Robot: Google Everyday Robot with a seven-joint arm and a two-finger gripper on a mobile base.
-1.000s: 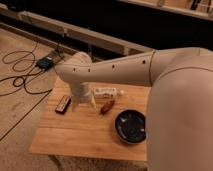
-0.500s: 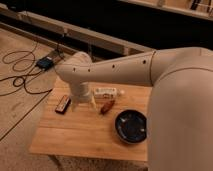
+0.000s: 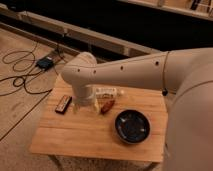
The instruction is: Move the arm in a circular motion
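Arm [image 3: 125, 72]: spanned the desk [image 3: 85, 142] from 3 o'clock, tool [image 3: 86, 102] (grip state untellable) high above the table, in view beside brown bar [image 3: 107, 106] at its 3 o'clock; circling this high would pass well over it.

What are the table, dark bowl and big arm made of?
Table: light matte wood, plank lines show. Bowl: dark, slight sheen, perhaps glazed ceramic or plastic. Arm: smooth cream shell, probably moulded plastic, dotted with screw holes. Its end effector points down at the table's far side.
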